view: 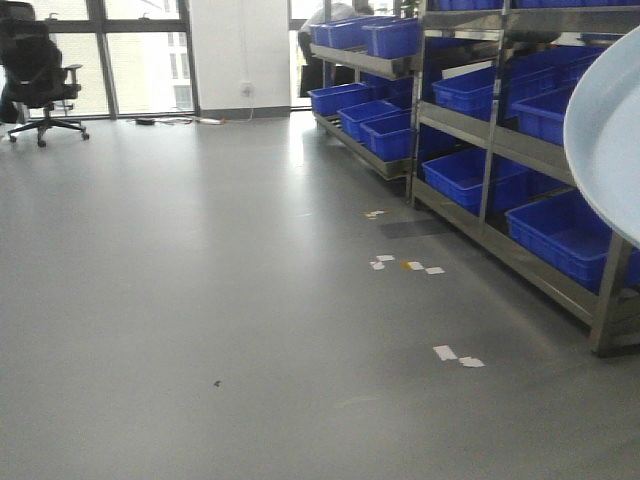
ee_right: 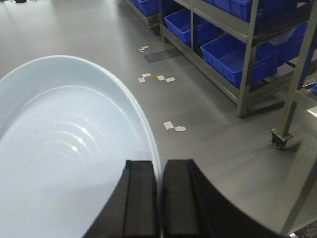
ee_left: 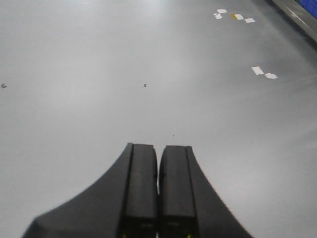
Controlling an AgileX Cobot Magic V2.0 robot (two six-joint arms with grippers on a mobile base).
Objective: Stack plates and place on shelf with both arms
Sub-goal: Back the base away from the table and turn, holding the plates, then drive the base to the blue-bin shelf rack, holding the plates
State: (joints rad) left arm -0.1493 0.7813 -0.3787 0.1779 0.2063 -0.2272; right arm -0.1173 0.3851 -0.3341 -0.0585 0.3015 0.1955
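**Left gripper** (ee_left: 158,151): The two black fingers are pressed together along their full length with nothing between them. In the left wrist view the gripper hangs over bare grey floor (ee_left: 99,74), with white tape marks (ee_left: 263,73) well ahead and to the right.

**Right gripper** (ee_right: 159,168): The fingers are clamped on the near rim of a plate (ee_right: 64,148), one finger on the inner face and one on the outer. The plate is large, round, shallow and pale bluish-white. It is held clear of the floor and extends forward and to the left of the gripper. The pictures do not show whether a second plate lies beneath it.

**Front view:** Only a curved section of the plate (view: 612,130) shows at the right edge, in front of the shelf (view: 490,170).

**Shelf:** The stainless-steel rack stands along the right side of the room. Its tiers hold blue crates (view: 465,175). The plate is near the shelf but apart from it. A caster wheel (ee_right: 279,138) supports a steel upright close to the right gripper.

**Background:** A black office chair (view: 40,75) stands by the windows.
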